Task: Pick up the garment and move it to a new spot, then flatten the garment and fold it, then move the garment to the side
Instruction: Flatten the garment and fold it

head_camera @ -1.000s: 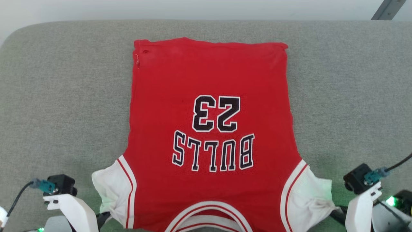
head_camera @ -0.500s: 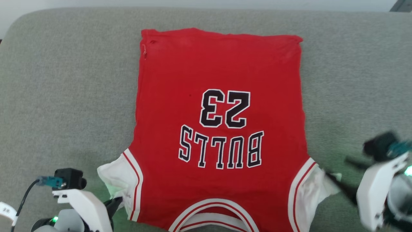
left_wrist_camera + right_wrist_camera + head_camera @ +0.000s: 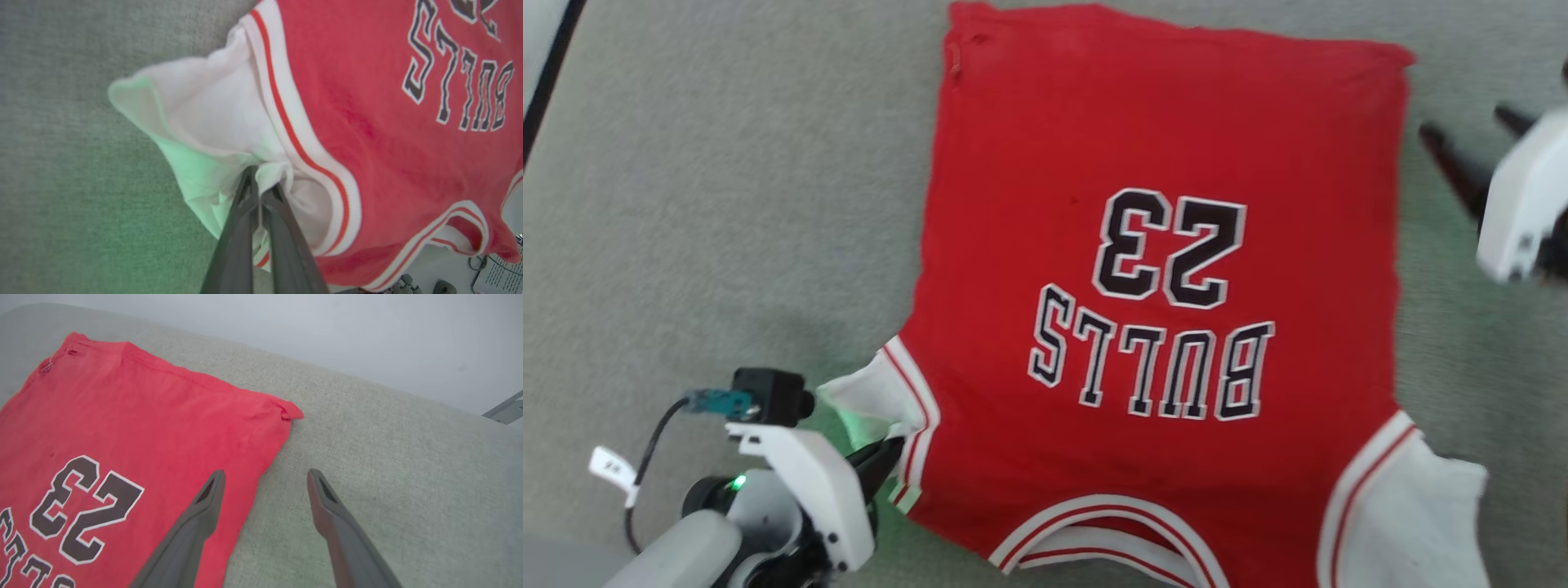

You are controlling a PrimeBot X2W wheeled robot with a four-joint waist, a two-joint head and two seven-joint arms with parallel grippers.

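Grey cushion (image 3: 727, 204) bears the garment (image 3: 1160, 122); left gripper (image 3: 261, 175) jaws clench its sleeve (image 3: 212, 122), right gripper (image 3: 265, 473) jaws gape over its edge.

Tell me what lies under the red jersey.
The jersey lies flat on a grey fabric surface, visible past its left, right and far edges. Anything directly beneath the cloth, including its back layer, is covered.

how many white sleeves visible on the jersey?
2. One sleeve at head-view lower left, pinched by the left gripper; the other sleeve at lower right, lying free.
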